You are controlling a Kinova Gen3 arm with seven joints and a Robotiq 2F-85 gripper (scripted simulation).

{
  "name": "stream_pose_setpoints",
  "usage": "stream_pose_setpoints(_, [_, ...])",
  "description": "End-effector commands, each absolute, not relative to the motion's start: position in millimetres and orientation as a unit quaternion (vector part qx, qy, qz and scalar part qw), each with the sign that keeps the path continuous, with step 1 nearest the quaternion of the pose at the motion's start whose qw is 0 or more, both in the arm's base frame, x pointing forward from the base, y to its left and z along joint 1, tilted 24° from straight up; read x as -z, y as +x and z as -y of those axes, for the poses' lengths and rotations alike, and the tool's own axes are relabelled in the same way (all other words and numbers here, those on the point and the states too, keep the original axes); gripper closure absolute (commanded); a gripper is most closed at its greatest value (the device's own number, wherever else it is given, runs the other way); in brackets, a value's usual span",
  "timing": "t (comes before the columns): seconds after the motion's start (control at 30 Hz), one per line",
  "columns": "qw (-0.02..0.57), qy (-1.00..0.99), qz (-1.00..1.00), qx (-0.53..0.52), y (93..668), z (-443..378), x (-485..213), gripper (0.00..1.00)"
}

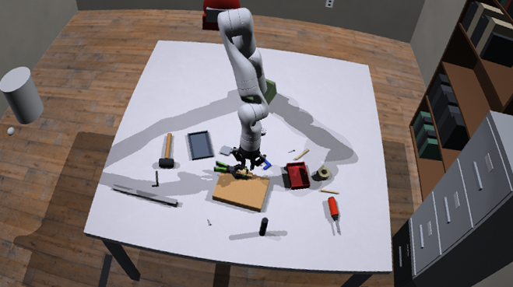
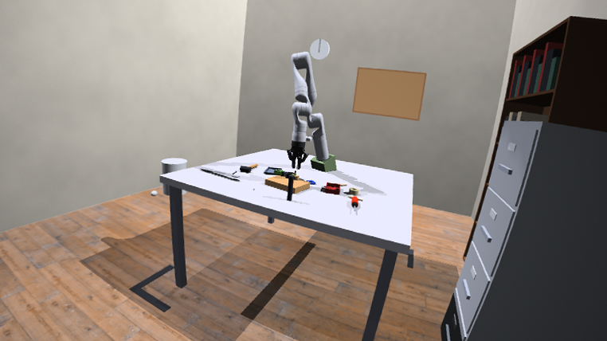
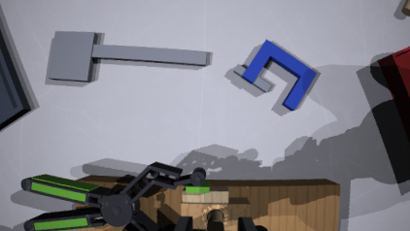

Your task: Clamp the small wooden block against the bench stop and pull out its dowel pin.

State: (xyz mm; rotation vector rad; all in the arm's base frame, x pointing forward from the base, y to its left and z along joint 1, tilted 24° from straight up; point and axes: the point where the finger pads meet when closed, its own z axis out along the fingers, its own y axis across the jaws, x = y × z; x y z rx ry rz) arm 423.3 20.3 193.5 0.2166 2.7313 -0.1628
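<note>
Hanging released, the end effector [image 1: 248, 166] [image 2: 296, 166] [image 3: 215, 224] (fingertips cropped in the wrist view) overlooks the spring clamp [image 1: 237, 171] [image 2: 288, 174] [image 3: 117, 210], also cut off there.

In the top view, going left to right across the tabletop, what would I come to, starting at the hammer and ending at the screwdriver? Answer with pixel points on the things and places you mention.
Hammer [image 1: 168, 148], dark shallow tray [image 1: 200, 145], wooden bench board [image 1: 240, 190] [image 3: 311, 206], red bin [image 1: 298, 176] [image 3: 402, 78], tape roll [image 1: 318, 174], red-handled screwdriver [image 1: 332, 207] [image 2: 354, 201].
</note>
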Motion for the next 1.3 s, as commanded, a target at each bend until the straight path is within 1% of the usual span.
stream_pose_setpoints(0.0, [0.198, 0.077, -0.975, 0.058, 423.5, -20.5, -194.1, 0.66])
stream_pose_setpoints(1.27, [0.198, 0.077, -0.975, 0.058, 430.8, -17.7, -176.3, 0.66])
